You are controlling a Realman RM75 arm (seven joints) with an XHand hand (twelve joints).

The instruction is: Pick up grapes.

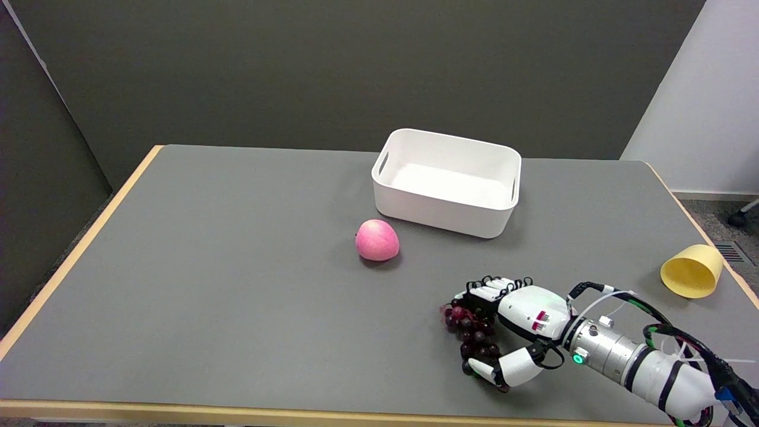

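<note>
- Where the right arm reaches in from the lower right, the right hand [514, 323] lies low over the table [237, 296], palm toward the dark red grapes [471, 335].
- Fingers [492, 289] curl over the top of the bunch; thumb [504, 369] hooks in from the near side. Hand is wrapped around the grapes, grasping them.
- Grapes sit at the near right part of the table; cannot tell whether they are lifted off the surface.
- Pink apple [377, 240] beyond and left of the hand, well apart, near the table's middle.
- White bin [446, 209] just behind the apple, toward the far edge.
- Yellow cup [692, 271] lies on its side near the table's right edge.
</note>
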